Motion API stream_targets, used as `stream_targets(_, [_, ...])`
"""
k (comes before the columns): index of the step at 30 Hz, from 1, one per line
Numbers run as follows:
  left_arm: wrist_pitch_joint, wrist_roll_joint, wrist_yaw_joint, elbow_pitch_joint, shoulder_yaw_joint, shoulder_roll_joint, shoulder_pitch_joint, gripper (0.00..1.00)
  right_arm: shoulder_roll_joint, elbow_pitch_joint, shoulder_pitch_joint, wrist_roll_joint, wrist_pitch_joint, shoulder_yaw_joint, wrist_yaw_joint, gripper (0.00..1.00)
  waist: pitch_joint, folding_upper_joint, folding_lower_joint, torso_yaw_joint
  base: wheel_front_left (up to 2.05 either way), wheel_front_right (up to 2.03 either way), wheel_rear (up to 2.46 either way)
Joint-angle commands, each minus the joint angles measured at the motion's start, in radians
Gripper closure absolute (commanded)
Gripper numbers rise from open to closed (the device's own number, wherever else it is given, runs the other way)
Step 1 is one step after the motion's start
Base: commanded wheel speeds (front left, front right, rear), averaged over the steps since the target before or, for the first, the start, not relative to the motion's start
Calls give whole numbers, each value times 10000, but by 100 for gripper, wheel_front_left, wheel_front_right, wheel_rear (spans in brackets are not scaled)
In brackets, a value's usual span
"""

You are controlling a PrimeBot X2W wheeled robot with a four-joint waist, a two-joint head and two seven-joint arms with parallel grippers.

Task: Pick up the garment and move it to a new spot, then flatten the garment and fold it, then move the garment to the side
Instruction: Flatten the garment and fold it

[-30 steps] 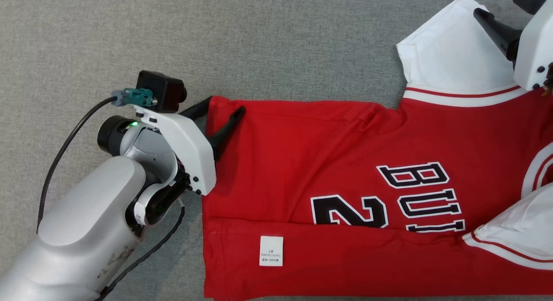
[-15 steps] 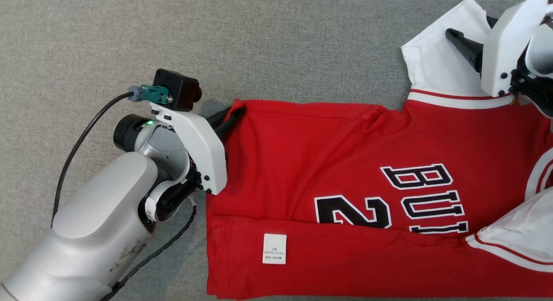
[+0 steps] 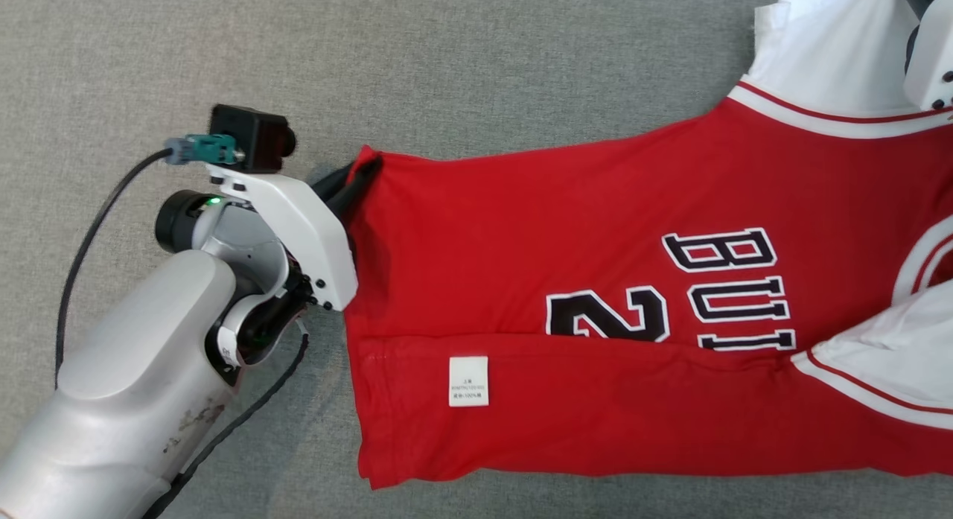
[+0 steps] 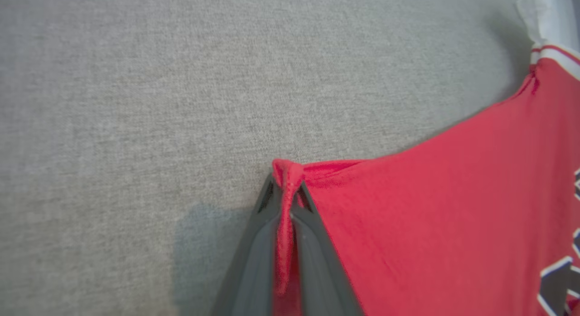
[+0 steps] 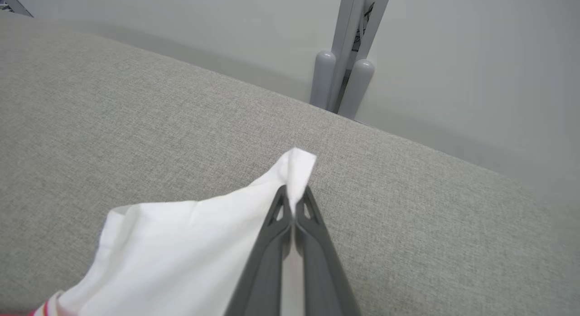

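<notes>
The garment (image 3: 581, 206), a red jersey T-shirt with white sleeves and black "BULLS 23" lettering, lies partly folded on the grey fabric surface. Its near edge is folded over and shows a white label (image 3: 468, 381). My left gripper (image 3: 363, 170) is shut on the garment's far hem corner, and in the left wrist view the red hem (image 4: 286, 202) is bunched between the fingers of that gripper (image 4: 287, 187). My right gripper (image 5: 293, 196) is shut on the tip of the white sleeve (image 5: 190, 243). Its white housing (image 3: 927, 65) sits at the head view's top right. The far edge of the garment is pulled taut between the two grippers.
The grey fabric surface (image 3: 447, 65) stretches far and left of the garment. In the right wrist view its far edge (image 5: 408, 139) meets a pale wall, with a grey post (image 5: 344, 80) standing behind it. A black cable (image 3: 89, 236) loops beside my left wrist.
Both grippers have shut, the left on the hem corner and the right on the sleeve tip. The garment's far edge is now raised and stretched, and the sleeve has moved toward the top right.
</notes>
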Motion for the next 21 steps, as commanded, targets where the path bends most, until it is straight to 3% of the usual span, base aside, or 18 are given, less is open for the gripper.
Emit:
stream_targets(1, [-99,-70,138,80,163,154,60,100,26,61,-32,97,-169,1,-2,100,-87,0,0,-99,0,0,0])
stream_targets(5, [-313,-113,232,35,337,207,56,100,12,-272,300,594,-555,282,-2,100,-246,0,0,-238,0,0,0])
stream_targets(11, [-664,-92,366,-273,463,336,401,100,-567,-1537,1152,1489,-1409,607,-2,100,-677,0,0,-508,0,0,0])
stream_targets(14, [-1071,-273,615,-953,703,711,1221,100,-1193,-2679,2386,2157,-2066,393,-2,100,-1209,0,0,-836,0,0,0])
stream_targets(21, [-1558,-771,1118,-2312,1025,1305,3058,100,-1602,-4351,5183,2956,-2879,-537,-2,100,-2192,0,0,-1233,0,0,0])
